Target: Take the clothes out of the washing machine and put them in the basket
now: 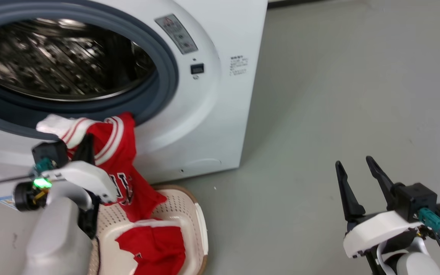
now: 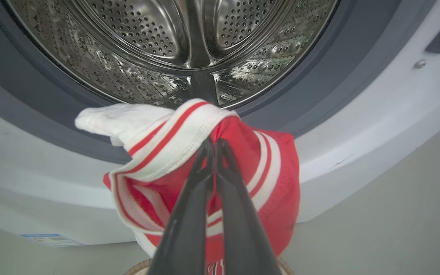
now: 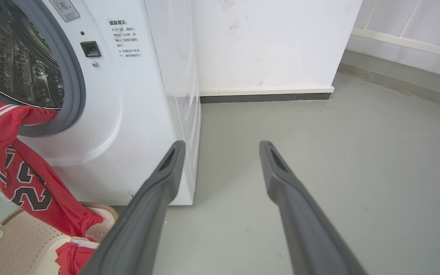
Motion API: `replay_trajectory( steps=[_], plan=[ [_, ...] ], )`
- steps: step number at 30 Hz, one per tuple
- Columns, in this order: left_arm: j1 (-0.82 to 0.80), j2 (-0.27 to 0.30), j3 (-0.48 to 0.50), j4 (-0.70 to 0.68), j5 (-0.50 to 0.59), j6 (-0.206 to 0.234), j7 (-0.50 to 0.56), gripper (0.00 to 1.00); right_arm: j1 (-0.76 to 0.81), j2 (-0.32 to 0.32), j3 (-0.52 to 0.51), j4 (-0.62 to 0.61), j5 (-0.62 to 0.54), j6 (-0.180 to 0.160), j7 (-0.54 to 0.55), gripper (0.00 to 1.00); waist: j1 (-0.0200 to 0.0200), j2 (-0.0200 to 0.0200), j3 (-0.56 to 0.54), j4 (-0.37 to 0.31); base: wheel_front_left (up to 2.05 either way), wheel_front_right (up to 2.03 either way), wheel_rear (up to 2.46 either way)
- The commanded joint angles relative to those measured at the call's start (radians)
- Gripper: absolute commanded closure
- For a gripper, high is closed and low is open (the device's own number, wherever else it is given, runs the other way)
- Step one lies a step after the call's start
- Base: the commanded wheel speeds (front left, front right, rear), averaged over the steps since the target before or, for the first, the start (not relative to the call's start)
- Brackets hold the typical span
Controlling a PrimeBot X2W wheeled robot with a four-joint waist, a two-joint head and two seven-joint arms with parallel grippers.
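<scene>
Left gripper [image 2: 215, 145]: jaws closed, pinching the striped trim of a red jersey [image 2: 269, 183]. It holds the jersey just in front of the washer [image 1: 212, 114], below the gasket lip. The jersey hangs down the washer front and its lower end reaches into the basket [image 1: 201, 221].

Right gripper [image 1: 353, 162]: jaws wide open, holding nothing, touching nothing. It sits over bare floor [image 1: 319, 95], well apart from the washer.

Hard to see: the left forearm covers the basket's left side in the head view, and the frame edge cuts off the basket's near end. Folds break up the jersey's black lettering, so I can't read it. The drum [image 2: 147, 38] is cropped at the top.

A second jersey [image 1: 155, 244] lies crumpled in the basket, which is on the floor right against the washer's base.
</scene>
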Motion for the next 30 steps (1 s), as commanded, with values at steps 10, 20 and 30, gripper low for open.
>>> replay_trajectory(
  steps=[10, 20, 30],
  plan=[
    [0.231, -0.081, -0.023, -0.223, 0.032, 0.016, -0.005, 1.00, 0.092, 0.002, -0.014, -0.051, -0.021, -0.001, 0.048, 0.00, 0.0001, -0.0001, -0.128, 0.076, 0.00, 0.00, 0.00],
    [0.415, -0.131, -0.029, -0.287, -0.022, 0.038, 0.028, 1.00, 0.065, 0.002, 0.002, -0.100, -0.013, -0.001, 0.059, 0.00, 0.0001, -0.0001, -0.041, 0.074, 0.00, 0.00, 0.00],
    [0.327, -0.115, -0.016, -0.118, -0.053, 0.037, 0.025, 1.00, -0.031, 0.002, 0.026, -0.121, -0.009, -0.001, 0.042, 0.00, 0.0001, -0.0001, 0.199, 0.030, 0.00, 0.00, 0.00]
  ],
)
